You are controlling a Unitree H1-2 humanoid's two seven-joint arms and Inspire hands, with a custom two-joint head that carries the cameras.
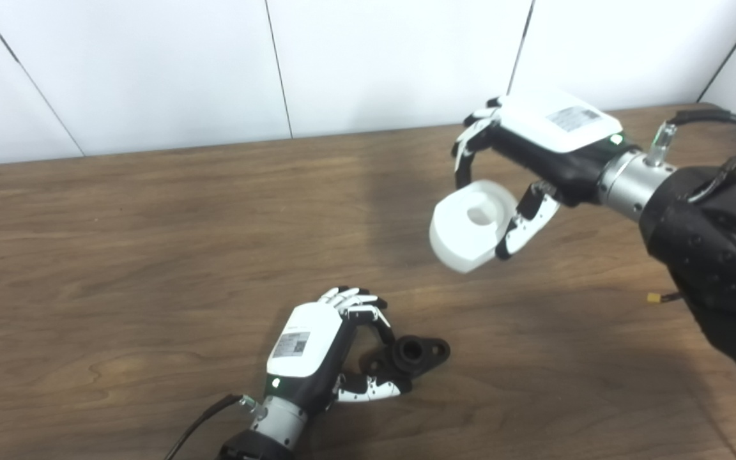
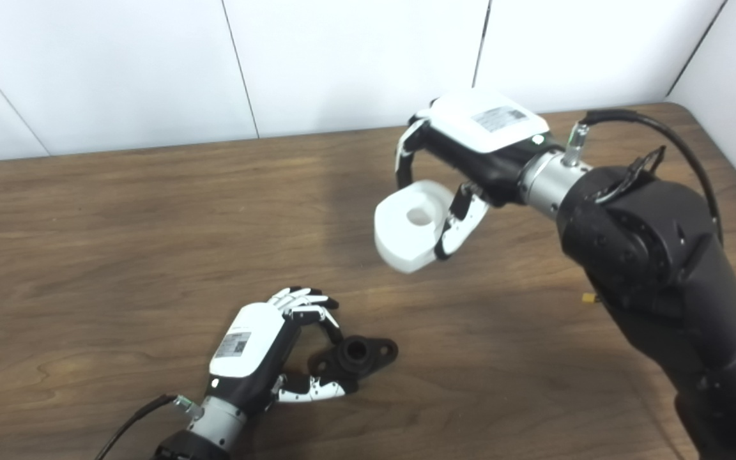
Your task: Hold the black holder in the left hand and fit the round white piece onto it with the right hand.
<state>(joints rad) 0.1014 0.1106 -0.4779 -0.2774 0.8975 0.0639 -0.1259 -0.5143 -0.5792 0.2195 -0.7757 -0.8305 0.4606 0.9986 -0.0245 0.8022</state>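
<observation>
- The brown wooden table [image 1: 119, 255] fills most of the view, with a white wall [image 1: 183, 64] behind it.
- The right arm [image 2: 655, 255] is big and black. It comes in from the right side and reaches over the table.
- The right hand [image 2: 470, 150] is up in the air, above the table top. Its fingers [image 2: 406, 150] curl over the far side of the round white piece, and its thumb [image 2: 454, 223] presses the near side. So this hand is holding the piece.
- The round white piece [image 1: 470, 223] is thick with a hole in the middle. It is tilted, and it does not touch the table. It is well apart from the black holder, up and to the right of it.
- The left hand [image 1: 323, 345] is low, near the front edge of the table. Its fingers [image 1: 358, 300] bend around the left end of the holder, and its thumb [image 1: 371, 390] lies just under it. It grips the holder.
- The black holder [image 1: 416, 352] is small and low at the table top. It has a round opening on top and a flat ear sticking out to the right.
- A tiny yellow bit [image 1: 653, 298] shows by the right arm.
</observation>
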